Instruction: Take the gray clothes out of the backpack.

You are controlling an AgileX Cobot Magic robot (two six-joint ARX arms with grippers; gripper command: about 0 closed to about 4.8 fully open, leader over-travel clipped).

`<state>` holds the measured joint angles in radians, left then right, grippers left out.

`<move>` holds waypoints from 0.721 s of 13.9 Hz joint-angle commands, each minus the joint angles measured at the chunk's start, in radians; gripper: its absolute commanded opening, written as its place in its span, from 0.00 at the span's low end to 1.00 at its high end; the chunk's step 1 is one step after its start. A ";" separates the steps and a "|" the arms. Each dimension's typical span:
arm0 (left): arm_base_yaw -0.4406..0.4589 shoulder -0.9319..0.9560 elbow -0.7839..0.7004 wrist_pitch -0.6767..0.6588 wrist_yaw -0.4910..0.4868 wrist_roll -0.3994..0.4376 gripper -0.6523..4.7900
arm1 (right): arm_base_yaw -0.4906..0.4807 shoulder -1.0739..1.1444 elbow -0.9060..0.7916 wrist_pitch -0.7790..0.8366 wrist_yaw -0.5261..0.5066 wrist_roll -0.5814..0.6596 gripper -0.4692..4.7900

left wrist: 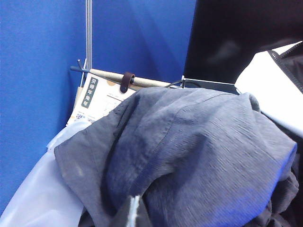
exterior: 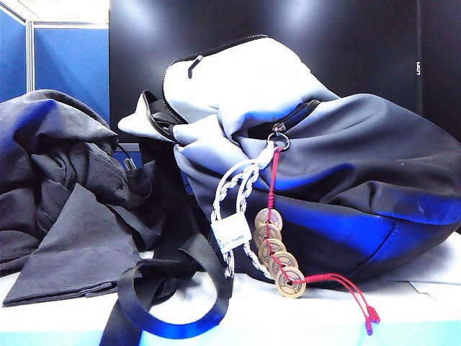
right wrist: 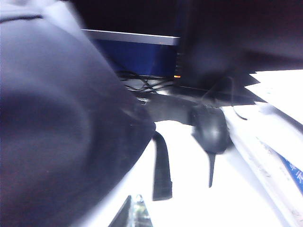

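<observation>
The gray clothes (exterior: 68, 194) lie in a wrinkled charcoal heap on the table at the left, outside the backpack (exterior: 338, 187). The backpack rests on its side at the centre and right, with its pale gray top panel (exterior: 238, 86) up and its mouth toward the clothes. In the left wrist view the gray clothes (left wrist: 189, 156) fill most of the picture, and my left gripper (left wrist: 134, 210) shows only as a shut tip at the frame edge, most likely with some of the cloth in it. My right gripper (right wrist: 135, 210) is a shut, empty tip, beside the backpack's dark body (right wrist: 57, 132). Neither gripper appears in the exterior view.
A black strap loop (exterior: 173, 303) curls on the table in front of the backpack. A white braided cord (exterior: 234, 194), brass coins (exterior: 277, 256) and a red string (exterior: 346, 288) hang down its front. A computer mouse (right wrist: 210, 130) and papers (right wrist: 274, 113) lie beyond the backpack. Blue partition walls (left wrist: 42, 71) stand behind.
</observation>
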<state>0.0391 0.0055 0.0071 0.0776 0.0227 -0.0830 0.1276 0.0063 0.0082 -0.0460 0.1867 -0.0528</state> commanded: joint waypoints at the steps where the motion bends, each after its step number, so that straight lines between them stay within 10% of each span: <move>1: 0.000 -0.002 0.000 0.006 0.000 -0.003 0.11 | -0.087 0.000 -0.008 0.018 -0.114 0.003 0.08; 10: 0.000 -0.002 0.000 0.006 0.000 -0.003 0.11 | -0.115 -0.005 -0.008 0.020 -0.164 0.004 0.08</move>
<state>0.0387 0.0055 0.0071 0.0772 0.0227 -0.0826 0.0120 0.0029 0.0082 -0.0425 0.0235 -0.0517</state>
